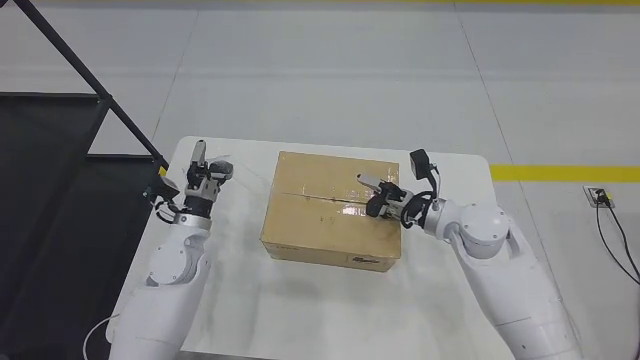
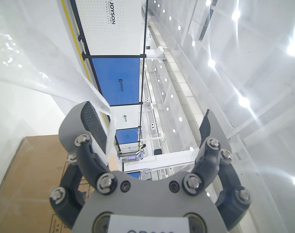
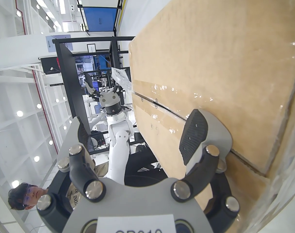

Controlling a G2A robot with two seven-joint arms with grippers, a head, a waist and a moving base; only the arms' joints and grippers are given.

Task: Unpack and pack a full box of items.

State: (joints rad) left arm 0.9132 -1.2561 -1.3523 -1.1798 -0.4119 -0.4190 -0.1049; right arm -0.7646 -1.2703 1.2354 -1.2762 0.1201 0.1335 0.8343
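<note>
The closed brown cardboard box [image 1: 330, 210] is sitting in the middle of the white table [image 1: 240, 290]. The right gripper [image 3: 137, 122] is hovering spread open over the box's top seam. The left gripper [image 2: 148, 112] is pointing upward beside the box's left side, fingers spread, with a sheet of clear plastic film clinging to one finger pad.

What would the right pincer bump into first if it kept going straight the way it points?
Likely the cardboard box: the open right pincer lies close along its taped top, one finger beside the seam. If it skims clear, the left pincer stands beyond the far edge. Depth is unclear.
</note>
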